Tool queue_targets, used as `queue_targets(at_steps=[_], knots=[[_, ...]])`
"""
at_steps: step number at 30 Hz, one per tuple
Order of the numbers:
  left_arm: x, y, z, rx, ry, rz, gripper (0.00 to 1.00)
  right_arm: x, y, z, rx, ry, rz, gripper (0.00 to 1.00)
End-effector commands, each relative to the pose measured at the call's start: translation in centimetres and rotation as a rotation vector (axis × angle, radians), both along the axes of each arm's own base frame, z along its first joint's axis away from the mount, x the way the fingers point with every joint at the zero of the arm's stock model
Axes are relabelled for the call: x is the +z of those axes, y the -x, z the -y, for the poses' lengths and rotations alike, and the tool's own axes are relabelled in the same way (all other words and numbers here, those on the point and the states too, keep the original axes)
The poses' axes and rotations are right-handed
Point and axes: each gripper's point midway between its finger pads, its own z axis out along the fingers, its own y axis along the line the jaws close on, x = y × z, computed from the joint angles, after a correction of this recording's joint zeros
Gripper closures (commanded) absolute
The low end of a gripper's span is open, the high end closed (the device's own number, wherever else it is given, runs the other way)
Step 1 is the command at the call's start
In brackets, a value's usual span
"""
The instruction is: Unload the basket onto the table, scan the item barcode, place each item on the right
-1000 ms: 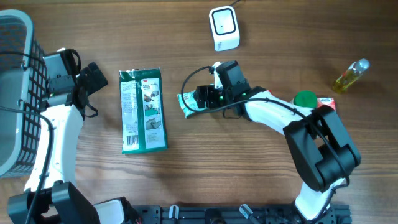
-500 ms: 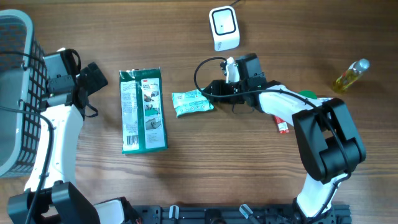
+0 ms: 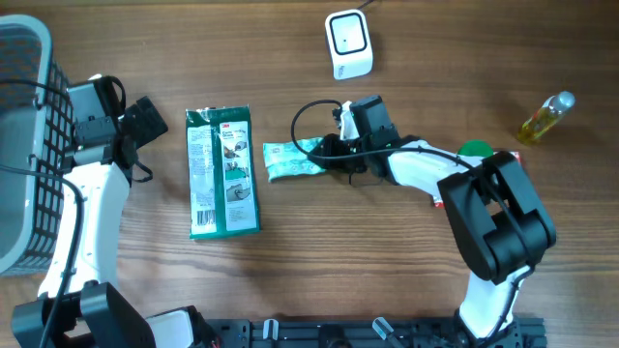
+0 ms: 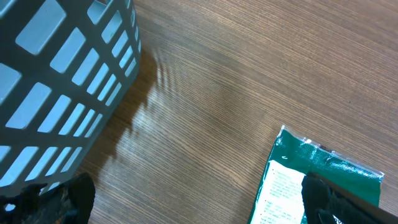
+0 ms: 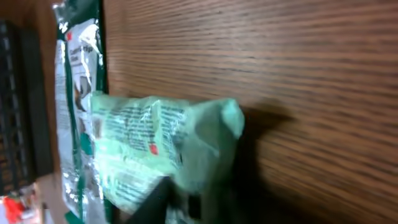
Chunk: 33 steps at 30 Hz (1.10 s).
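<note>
A small light green packet [image 3: 293, 159] lies on the wooden table, left of my right gripper [image 3: 327, 152]. In the right wrist view the crumpled end of the packet [image 5: 165, 140] sits pinched between the dark fingers of the right gripper [image 5: 193, 202], which is shut on it. The white barcode scanner [image 3: 348, 43] stands at the back, above the right arm. My left gripper [image 3: 145, 121] hovers open at the far left, its fingers [image 4: 78, 196] spread wide with only table between them. No barcode can be made out on the packet.
A larger dark green package [image 3: 224, 172] lies flat between the two grippers, and its corner [image 4: 323, 177] shows in the left wrist view. A grey basket [image 3: 24, 145] stands at the left edge. An oil bottle [image 3: 545, 118] and a green-lidded item [image 3: 474, 152] sit at the right.
The right gripper drew back to the right off the packet, then came back left and closed on its right end. The left arm has not moved.
</note>
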Motion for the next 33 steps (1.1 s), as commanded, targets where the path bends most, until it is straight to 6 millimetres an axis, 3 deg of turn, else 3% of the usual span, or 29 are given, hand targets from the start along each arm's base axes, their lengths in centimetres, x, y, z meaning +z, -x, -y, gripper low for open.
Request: queue_targets(at_steps=[1,6,10,18,33], knots=[[0.9,-0.2,-0.2,-0.006,-0.012,0.021,0.00,-0.2,0.7,-0.2,0.070,-0.063,0.003,0.82],[0.9,-0.2,-0.2,-0.006,-0.012,0.021,0.00,4.8,0.9,-0.7,0.227,-0.112,0.198,0.95],[0.9,-0.2,-0.2,-0.006,-0.012,0.021,0.00,7.1,0.9,0.1,0.230,-0.059,0.274,0.96],[0.9,-0.2,-0.2,-0.006,-0.012,0.021,0.00,6.9,1.9,0.5,0.234,-0.045,0.223,0.96],[0.9,-0.2,-0.2,-0.006,-0.012,0.021,0.00,6.8,2.0,0.5,0.163,-0.064,0.135,0.96]])
